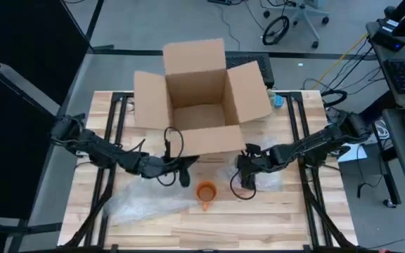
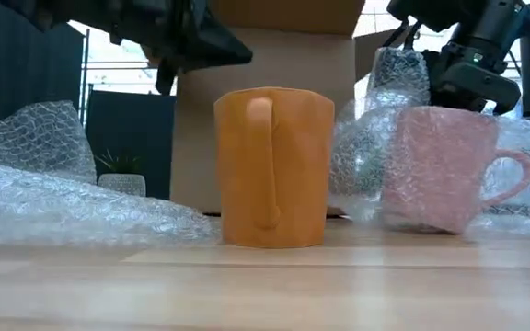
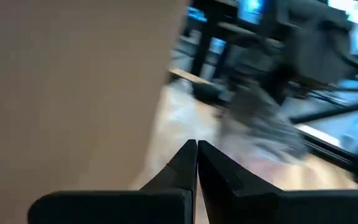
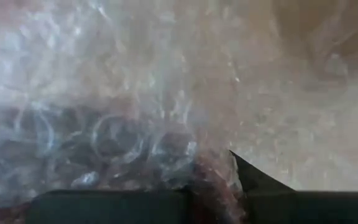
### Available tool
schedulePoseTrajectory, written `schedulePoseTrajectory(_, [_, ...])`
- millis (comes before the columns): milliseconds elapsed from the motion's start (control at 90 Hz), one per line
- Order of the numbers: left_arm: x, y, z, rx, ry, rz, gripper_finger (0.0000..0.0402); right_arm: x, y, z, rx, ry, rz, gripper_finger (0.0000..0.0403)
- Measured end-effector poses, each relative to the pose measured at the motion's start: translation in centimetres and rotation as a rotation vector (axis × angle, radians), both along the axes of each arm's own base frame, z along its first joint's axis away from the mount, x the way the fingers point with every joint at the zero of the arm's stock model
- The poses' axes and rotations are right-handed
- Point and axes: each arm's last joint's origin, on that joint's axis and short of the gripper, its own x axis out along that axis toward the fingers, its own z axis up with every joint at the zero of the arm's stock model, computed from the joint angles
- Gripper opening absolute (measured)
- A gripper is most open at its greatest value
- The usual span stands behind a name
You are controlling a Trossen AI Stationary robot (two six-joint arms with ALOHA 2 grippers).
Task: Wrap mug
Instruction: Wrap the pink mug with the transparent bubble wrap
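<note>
Mugs come first: an orange mug stands upright and bare on the table, at lower centre of the high view, its handle toward the lower edge. It is plain, slightly faceted and unwrapped. In the low view a pink mug stands right of centre, tilted a little, with bubble wrap bunched behind and against it; whether that wrap goes round it cannot be told.

Judging by this, the wrapping is at an early step: sheet is being gathered, and neither mug is clearly enclosed. The next move calls for drawing loose wrap over or under a mug without tipping it, and the light sheet will likely drag and spring back.

At centre right of the high view, the right tool sits over that bubble wrap; its wrist view is filled with wrap pressed against the fingers, so it seems to have hold of the sheet, though how far the jaws stand apart cannot be told. Just left of the orange mug, the left tool hovers with fingers closed together on nothing. A second sheet lies at lower left. An open cardboard box stands behind both.
</note>
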Motion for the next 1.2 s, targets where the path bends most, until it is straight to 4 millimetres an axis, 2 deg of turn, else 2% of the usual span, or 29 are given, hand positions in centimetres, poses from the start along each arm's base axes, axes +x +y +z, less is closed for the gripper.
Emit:
schedulePoseTrajectory(133, [0.0,0.0,0.2,0.021,-0.011,0.025,0.0,-0.2,0.0,0.0,0.007,0.015,-0.019,0.0018])
schedulePoseTrajectory(256, [-0.3,-1.0,0.3,0.015,-0.017,-0.027,0.0,-0.2,0.0,-0.1,0.021,0.02,-0.043,0.0018])
schedulePoseTrajectory(578, [-2.7,-7.1,1.1,-0.031,-0.061,-0.362,0.0,-0.4,-0.1,-0.1,0.045,0.031,-0.098,0.0018])
schedulePoseTrajectory(778, [-3.4,-9.2,1.8,0.018,-0.064,-0.493,0.0,-0.4,-0.1,-0.1,0.052,0.03,-0.11,0.0019])
schedulePoseTrajectory(900, [-2.5,-10.2,2.4,0.012,-0.081,-0.494,0.0,-0.4,-0.1,-0.1,0.054,0.028,-0.111,0.0019])
schedulePoseTrajectory(1089, [1.6,-12.1,1.2,0.081,-0.021,-0.475,0.0,-0.4,-0.1,-0.1,0.056,0.028,-0.108,0.0018])
schedulePoseTrajectory(1200, [4.1,-12.4,0.8,0.087,-0.022,-0.444,0.0,-0.4,-0.1,-0.1,0.056,0.029,-0.107,0.0018])
